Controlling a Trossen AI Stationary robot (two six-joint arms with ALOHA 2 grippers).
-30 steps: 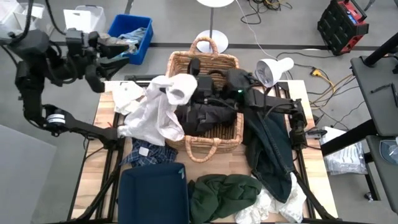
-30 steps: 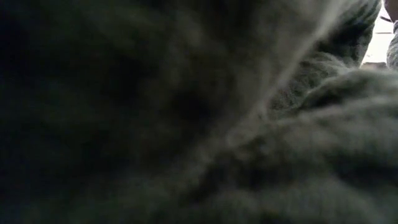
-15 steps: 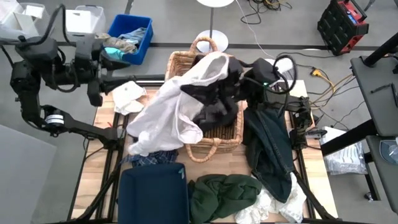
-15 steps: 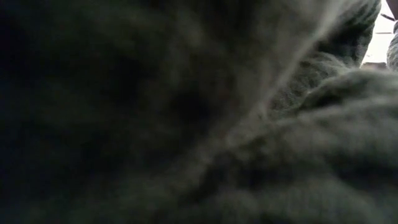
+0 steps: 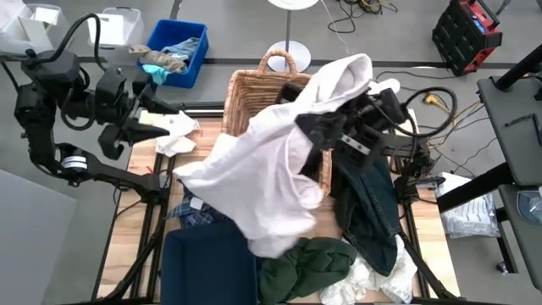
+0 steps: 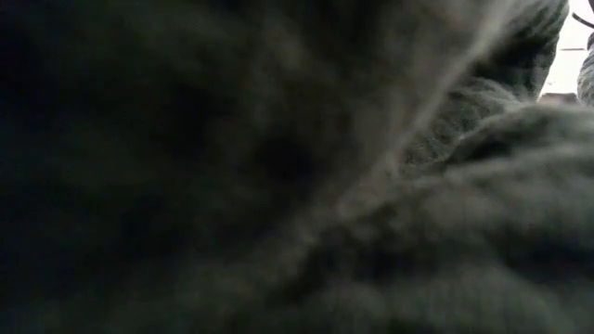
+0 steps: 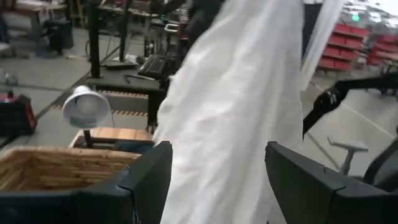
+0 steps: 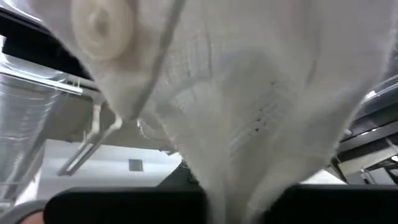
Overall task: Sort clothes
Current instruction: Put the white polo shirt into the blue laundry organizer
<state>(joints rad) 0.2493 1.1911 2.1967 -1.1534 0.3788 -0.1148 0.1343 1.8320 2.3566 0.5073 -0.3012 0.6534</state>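
White shirt (image 5: 271, 169) now lifted higher out of the basket (image 5: 254, 89), draped across table centre, right gripper (image 5: 339, 110) clamped on its top, left gripper (image 5: 140, 119) open, empty, far left.

The high view is evenly lit and mostly sharp, though the lifted white garment (image 5: 271, 169) smears with motion. The low view is nearly black, blocked by unfocused dark cloth (image 6: 278, 186), perhaps knit. Both wrist views are blurred; the right one looks overexposed.
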